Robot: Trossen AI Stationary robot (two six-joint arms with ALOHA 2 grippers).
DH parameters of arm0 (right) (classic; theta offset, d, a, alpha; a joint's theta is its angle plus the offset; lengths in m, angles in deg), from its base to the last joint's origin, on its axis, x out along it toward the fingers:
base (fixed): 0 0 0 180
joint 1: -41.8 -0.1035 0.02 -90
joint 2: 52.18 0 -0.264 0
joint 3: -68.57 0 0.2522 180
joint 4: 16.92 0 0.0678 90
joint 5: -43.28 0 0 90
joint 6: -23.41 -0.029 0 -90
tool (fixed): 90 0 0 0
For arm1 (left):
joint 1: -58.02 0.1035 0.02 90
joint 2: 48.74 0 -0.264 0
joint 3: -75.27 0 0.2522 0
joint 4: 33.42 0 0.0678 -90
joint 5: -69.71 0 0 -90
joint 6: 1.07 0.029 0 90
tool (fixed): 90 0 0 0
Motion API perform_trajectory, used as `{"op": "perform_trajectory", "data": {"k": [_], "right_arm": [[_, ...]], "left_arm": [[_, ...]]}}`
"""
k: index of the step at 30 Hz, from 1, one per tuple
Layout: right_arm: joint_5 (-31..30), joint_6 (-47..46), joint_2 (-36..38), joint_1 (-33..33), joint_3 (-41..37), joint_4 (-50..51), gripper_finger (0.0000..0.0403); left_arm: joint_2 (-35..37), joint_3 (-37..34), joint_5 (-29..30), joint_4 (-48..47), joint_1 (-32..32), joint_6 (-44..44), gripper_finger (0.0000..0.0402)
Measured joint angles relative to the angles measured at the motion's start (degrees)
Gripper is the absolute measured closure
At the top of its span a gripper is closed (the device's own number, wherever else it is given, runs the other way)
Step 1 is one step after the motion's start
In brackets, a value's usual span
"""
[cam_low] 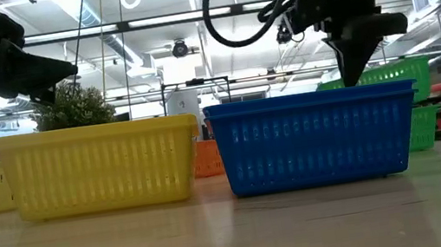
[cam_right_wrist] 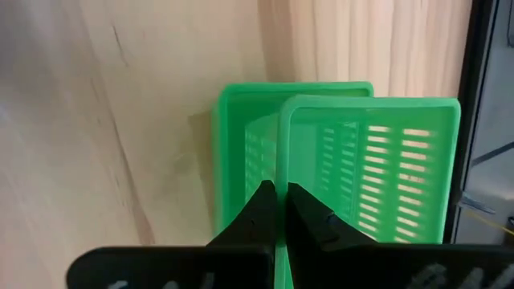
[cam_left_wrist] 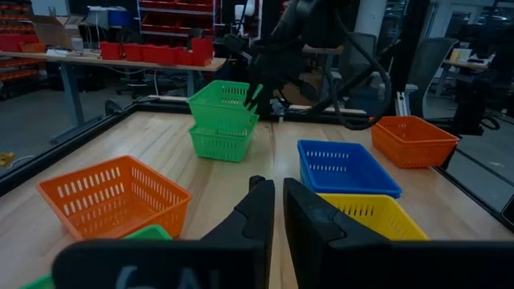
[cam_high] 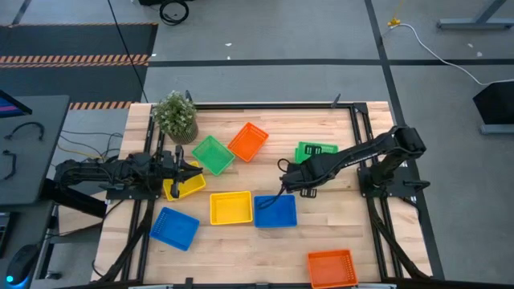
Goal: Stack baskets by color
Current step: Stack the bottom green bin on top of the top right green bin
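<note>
From above, a wooden table [cam_high: 241, 241] is carrying scattered baskets and a potted plant [cam_high: 175, 116]. The right gripper [cam_high: 303, 178] is gripping the upper green basket [cam_right_wrist: 369, 160] by its rim, tilted above the lower green basket [cam_right_wrist: 241, 144]. The left gripper [cam_left_wrist: 277, 205], clenched and empty, is hovering over a yellow basket [cam_high: 185, 183]. The low view is showing a workshop ceiling behind the blue basket [cam_low: 315, 137].

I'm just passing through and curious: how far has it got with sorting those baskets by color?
Early days. One green basket is held tilted above another, and the right claw is shut on the upper one's rim. The left claw hangs over a yellow basket. A loose green basket, another yellow basket, and the blue and orange ones lie unstacked.
</note>
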Motion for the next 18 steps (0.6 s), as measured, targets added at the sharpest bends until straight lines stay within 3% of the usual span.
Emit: {"op": "perform_trajectory", "data": {"k": [10, 18], "right_arm": [[0.84, 1.41, 0.10, 2.25, -5.05, -9.40, 0.0391], [10.90, 2.96, 0.10, 2.17, -6.11, -11.84, 0.0391]], "left_arm": [[0.00, 0.00, -0.01, 0.00, 0.01, -0.02, 0.0370], [0.02, 0.00, -0.01, 0.00, 0.01, -0.02, 0.0370]]}}
